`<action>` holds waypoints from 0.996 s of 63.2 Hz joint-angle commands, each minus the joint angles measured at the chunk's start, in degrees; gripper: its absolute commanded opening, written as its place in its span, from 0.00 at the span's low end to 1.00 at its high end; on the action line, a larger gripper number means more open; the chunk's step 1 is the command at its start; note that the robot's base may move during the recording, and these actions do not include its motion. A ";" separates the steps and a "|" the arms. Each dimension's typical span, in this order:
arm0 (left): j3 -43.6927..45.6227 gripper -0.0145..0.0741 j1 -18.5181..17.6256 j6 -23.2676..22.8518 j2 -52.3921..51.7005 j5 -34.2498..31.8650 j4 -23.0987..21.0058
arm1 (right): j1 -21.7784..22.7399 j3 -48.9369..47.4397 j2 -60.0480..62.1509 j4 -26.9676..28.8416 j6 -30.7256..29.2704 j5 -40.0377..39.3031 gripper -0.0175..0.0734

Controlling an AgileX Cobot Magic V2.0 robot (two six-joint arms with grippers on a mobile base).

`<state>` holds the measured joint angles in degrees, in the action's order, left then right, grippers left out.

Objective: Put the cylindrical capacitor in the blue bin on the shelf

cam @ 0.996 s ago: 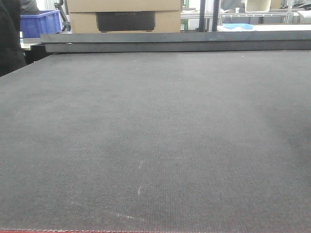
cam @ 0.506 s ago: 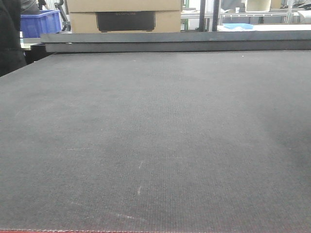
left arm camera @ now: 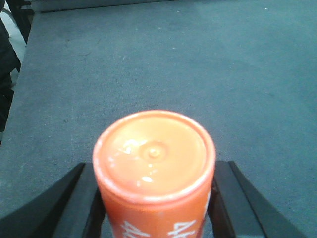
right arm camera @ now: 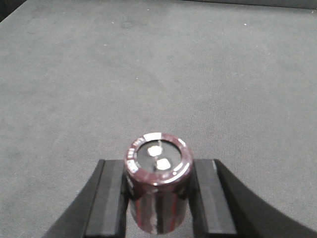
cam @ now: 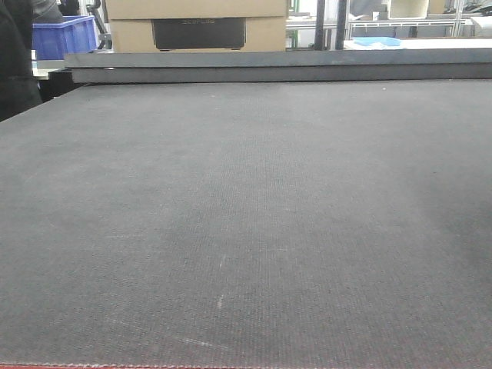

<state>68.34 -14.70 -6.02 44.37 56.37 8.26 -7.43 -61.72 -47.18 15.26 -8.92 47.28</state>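
My left gripper (left arm camera: 156, 174) is shut on an orange cylindrical capacitor (left arm camera: 154, 151) with white lettering, held end-on above the dark mat. My right gripper (right arm camera: 158, 169) is shut on a smaller dark maroon cylindrical capacitor (right arm camera: 158, 161) with a black top and two metal terminals, also held above the mat. Neither gripper shows in the front view. The blue bin and the steel shelf are in view.
A dark grey mat (cam: 246, 215) fills the front view. At its far edge a raised grey ledge (cam: 277, 65) carries a cardboard box (cam: 196, 23). A blue crate (cam: 65, 36) stands far back left beside a dark-clothed figure (cam: 15, 61). Metal racking (cam: 400, 27) is at the back right.
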 commanded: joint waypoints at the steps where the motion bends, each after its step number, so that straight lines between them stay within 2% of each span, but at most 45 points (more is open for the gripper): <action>1: 0.31 0.04 -0.31 -0.44 -0.46 -0.82 0.06 | -0.10 -0.64 0.44 0.18 -0.39 -1.43 0.01; 38: 0.31 0.04 -0.31 -0.44 -0.46 -0.82 0.06 | -0.10 -0.64 -0.71 0.18 -0.39 -1.88 0.01; 63: 0.31 0.04 -0.31 -0.44 -0.46 -0.82 0.06 | -0.10 -0.64 -1.85 0.18 -0.39 -6.70 0.01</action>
<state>68.34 -14.70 -6.06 44.12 56.40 8.62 -7.43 -61.72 -49.21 15.40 -8.92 43.30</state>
